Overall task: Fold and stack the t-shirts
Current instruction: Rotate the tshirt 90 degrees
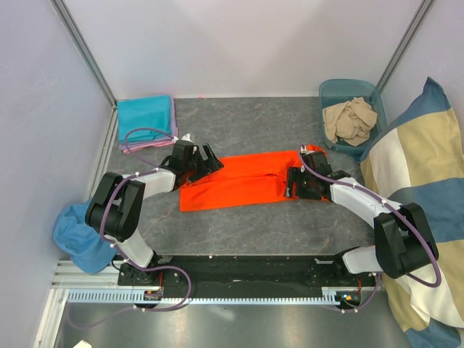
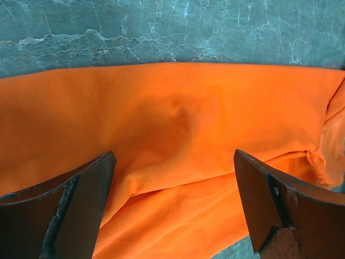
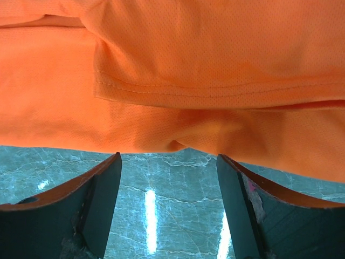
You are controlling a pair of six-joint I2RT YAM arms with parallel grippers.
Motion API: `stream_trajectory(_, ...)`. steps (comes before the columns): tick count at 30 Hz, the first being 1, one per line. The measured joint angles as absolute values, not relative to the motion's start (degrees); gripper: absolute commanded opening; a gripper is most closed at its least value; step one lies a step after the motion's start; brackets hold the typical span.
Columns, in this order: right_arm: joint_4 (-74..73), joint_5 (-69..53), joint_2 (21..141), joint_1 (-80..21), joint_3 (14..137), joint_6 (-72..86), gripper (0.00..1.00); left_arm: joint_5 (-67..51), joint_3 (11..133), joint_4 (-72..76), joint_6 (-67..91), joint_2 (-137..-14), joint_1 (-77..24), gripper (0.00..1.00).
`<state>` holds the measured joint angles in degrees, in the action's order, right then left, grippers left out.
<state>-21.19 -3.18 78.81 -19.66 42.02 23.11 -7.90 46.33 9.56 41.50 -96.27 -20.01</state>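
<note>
Grey marbled tabletop [image 1: 239, 232], overhead: orange t-shirt [image 1: 239, 181] lies mid-frame, partly folded. Left wrist — left gripper [image 2: 173, 156] spread wide above soft, limp cloth. Right wrist — right gripper [image 3: 168, 157] apart, empty; stitched hem [image 3: 215, 89] looks easiest to pinch.

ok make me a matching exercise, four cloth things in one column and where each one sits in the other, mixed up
Things
1. orange t-shirt
2. teal t-shirt
3. beige t-shirt
4. blue-and-beige cushion

Places
a. in the bin at the back right
b. laid out in the middle of the table
c. folded at the back left corner
d. beside the table on the right

Pairs: 1-b, 2-c, 3-a, 4-d
</note>
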Motion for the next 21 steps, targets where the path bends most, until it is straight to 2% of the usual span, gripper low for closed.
stream_trajectory(7,-20.0,-1.5,79.9,-19.7,42.0,24.3,0.8,-6.9,46.3,9.2,41.5,-96.1,-20.0,1.0)
stream_trajectory(21,-12.7,0.9,94.5,-19.6,51.4,26.7,0.8,-0.5,43.8,1.4,41.5,-90.4,-20.0,1.0)
